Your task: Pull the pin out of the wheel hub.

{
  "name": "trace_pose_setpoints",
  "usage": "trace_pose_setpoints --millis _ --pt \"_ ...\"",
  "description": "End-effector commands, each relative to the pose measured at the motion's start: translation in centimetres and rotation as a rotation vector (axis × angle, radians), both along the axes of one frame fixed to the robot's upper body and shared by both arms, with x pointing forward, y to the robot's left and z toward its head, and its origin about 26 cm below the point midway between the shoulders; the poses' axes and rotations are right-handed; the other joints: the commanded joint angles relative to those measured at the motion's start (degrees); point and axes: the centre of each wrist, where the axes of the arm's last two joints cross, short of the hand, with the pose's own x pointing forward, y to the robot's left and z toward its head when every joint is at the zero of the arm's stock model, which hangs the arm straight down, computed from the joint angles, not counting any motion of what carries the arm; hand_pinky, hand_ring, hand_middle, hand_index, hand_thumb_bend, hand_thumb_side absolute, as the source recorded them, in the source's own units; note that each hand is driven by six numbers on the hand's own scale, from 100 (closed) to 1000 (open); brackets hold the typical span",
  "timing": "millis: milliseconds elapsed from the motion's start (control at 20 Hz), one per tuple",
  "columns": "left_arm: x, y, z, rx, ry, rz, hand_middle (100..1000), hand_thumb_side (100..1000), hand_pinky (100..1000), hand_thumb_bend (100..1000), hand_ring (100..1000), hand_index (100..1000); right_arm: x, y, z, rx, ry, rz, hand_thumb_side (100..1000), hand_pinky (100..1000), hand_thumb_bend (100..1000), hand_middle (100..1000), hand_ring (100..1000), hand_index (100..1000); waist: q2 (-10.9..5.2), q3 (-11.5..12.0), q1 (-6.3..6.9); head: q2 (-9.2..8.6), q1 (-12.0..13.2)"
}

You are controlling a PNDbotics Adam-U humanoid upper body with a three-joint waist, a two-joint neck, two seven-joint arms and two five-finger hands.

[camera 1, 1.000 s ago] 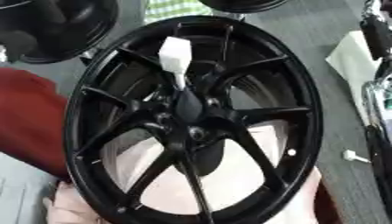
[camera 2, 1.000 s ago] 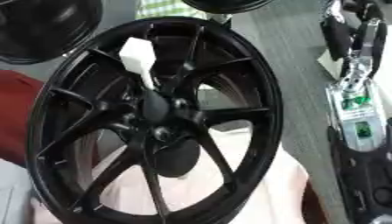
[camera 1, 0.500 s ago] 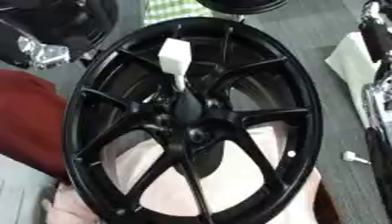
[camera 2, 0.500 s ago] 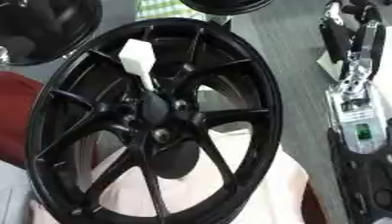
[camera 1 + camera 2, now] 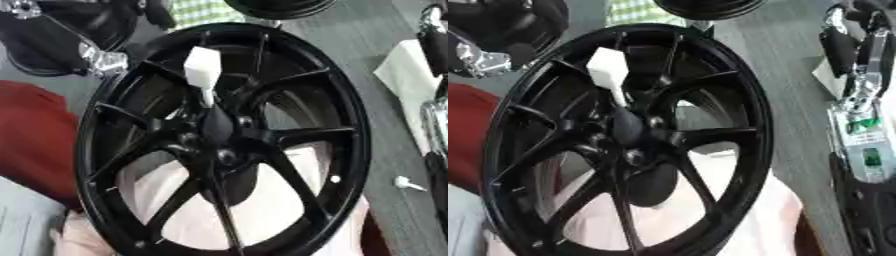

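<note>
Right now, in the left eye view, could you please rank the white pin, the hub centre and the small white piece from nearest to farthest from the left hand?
From the left hand, upper left:
1. White pin, just to its right.
2. Hub centre, mid-wheel.
3. Small white piece, far right, lower down.

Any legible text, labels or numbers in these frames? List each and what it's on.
None legible.
Green-and-white label on the robot's right arm: print too blurred to read.
Black wheel hub and white pin: no markings visible.
</note>
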Motion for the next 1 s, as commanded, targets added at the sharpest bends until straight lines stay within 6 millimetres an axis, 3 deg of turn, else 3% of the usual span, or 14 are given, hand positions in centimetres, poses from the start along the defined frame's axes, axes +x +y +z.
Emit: trace_pose_setpoints --millis 50,150,300,450,550,750,1000 --pt "-0.1 0.4 1.7 0.267 -0.127 -0.137 771 578 826 125 824 886 -0.2 0.2 1.0 -0.026 -0.027 0.011 543 865 100 746 969 842 -1.08 -0.17 -0.38 -0.87 0.48" --pt "0.2 0.4 1.6 0.257 -0.11 -0.131 767 608 832 119 827 885 -0.1 0.3 1.0 -0.026 -0.028 0.016 543 865 100 745 969 841 -0.91 -0.42 -0.4 -1.03 0.73" --pt "0.6 0.1 1.5 0.242 -0.09 -0.13 783 641 853 197 850 900 0.0 0.4 1.1 -0.027 -0.028 0.024 542 865 100 744 968 841 -0.6 -0.94 -0.43 -1.23 1.21" --pt "0.8 -0.2 1.5 0.24 -0.092 -0.131 795 735 868 239 865 908 0.1 0.7 1.2 -0.028 -0.03 0.035 542 865 100 743 966 841 -0.2 -1.54 -0.53 -1.5 1.7" --pt "1.0 -0.5 1.3 0.249 -0.096 -0.126 791 855 878 285 873 907 0.1 0.8 1.2 -0.028 -0.032 0.043 542 865 100 742 965 841 0.11 -1.97 -0.58 -1.72 2.04" --pt "1.5 -0.6 1.0 0.27 -0.107 -0.118 794 969 905 362 897 916 0.2 1.1 1.3 -0.029 -0.032 0.055 542 865 100 740 964 841 0.68 -2.75 -0.54 -2.11 2.56" --pt "2.1 -0.4 0.8 0.27 -0.099 -0.1 798 986 912 363 906 922 0.3 1.4 1.3 -0.033 -0.032 0.067 542 866 100 738 962 840 1.24 -3.49 -0.46 -2.51 3.06"
